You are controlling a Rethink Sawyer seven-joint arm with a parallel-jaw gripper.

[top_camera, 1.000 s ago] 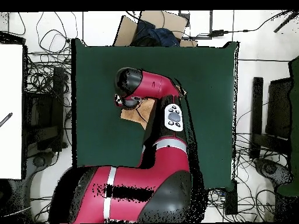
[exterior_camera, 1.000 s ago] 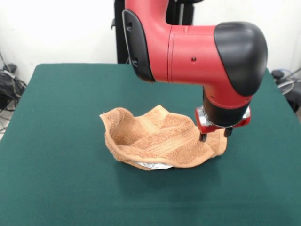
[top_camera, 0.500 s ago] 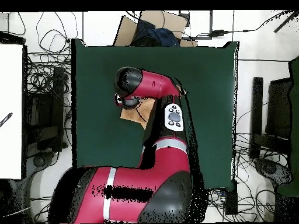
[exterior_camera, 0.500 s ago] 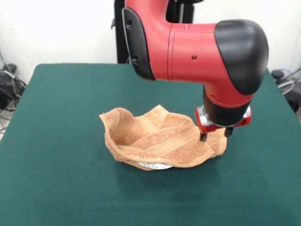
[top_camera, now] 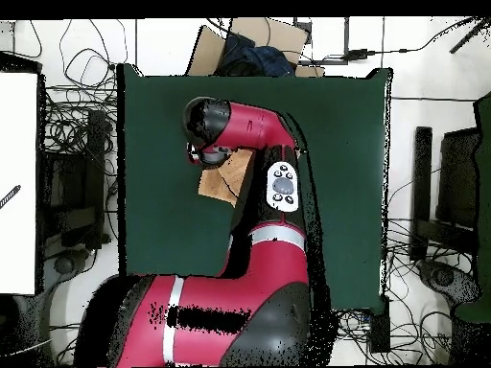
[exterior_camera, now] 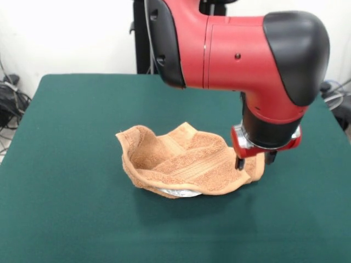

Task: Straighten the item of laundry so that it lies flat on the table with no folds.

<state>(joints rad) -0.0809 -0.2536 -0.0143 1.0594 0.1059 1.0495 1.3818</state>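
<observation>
Dark green felt covers the surface (exterior_camera: 71, 164), with a white wall behind it and tangled cables on the floor at both sides. Near its middle sits the towel (exterior_camera: 181, 161), light orange-brown terry, crumpled into a bowl shape with its edges curled upward and a woven band running across the inner face; something pale shows under its near edge. From above, only a small patch of towel (top_camera: 219, 184) shows beside the red arm (top_camera: 251, 172). The arm (exterior_camera: 236, 55) reaches down to the towel's raised corner at the picture's right, where the claw (exterior_camera: 254, 161) stands spread, one fingertip (exterior_camera: 239, 163) hovering above the cloth, the other just past the corner
</observation>
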